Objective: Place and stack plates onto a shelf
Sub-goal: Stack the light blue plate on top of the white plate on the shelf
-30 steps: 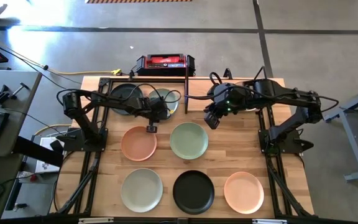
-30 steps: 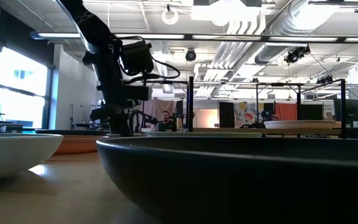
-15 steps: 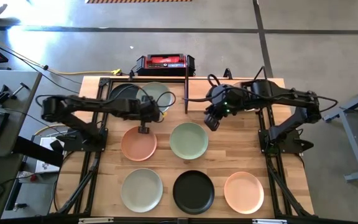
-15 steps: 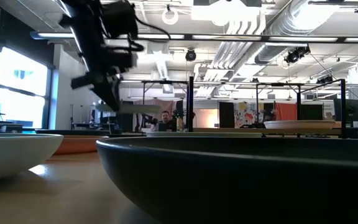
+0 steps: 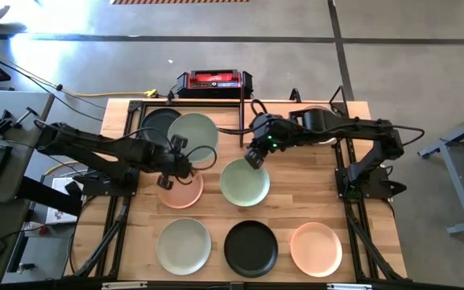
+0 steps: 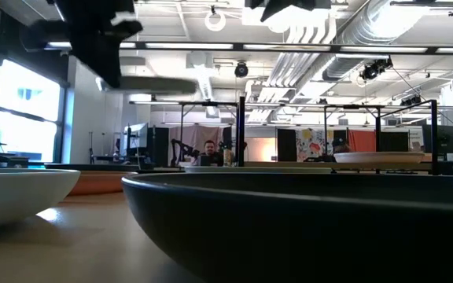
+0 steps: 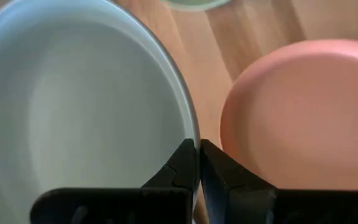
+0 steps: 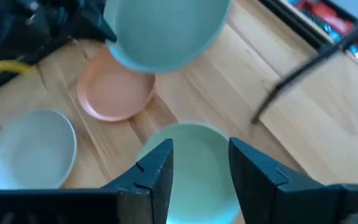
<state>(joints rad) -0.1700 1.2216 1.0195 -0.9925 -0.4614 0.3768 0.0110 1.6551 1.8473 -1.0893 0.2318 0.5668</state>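
My left gripper (image 5: 176,158) is shut on a pale sage green plate (image 5: 194,137) that is lifted above the shelf (image 5: 230,113) and the table; the low view shows the held plate (image 6: 149,82) high up. A black plate (image 5: 156,123) rests on the shelf board. My right gripper (image 5: 254,158) is open and hovers over the far rim of another green plate (image 5: 244,183) lying on the table. A peach plate (image 5: 180,190) lies below my left gripper. My left gripper pinches the green plate's rim (image 7: 193,134) between its two shut fingers, on the plate's near-left edge. The fingers come at it steeply from above, from the table's left. The plate is lifted clear and roughly level, standing out from the fingertips toward the shelf.
The near row holds a pale plate (image 5: 184,246), a black plate (image 5: 250,248) and a peach plate (image 5: 316,248). The shelf's upright black bar (image 5: 242,121) stands between the two grippers. A red device (image 5: 213,81) sits beyond the table's far edge. Bare wood lies between the rows.
My left gripper has risen and drawn back toward the table's left and near side, lifting the green plate off the shelf until it hangs clear. My right gripper has moved toward the table's left, over the middle green plate's far rim.
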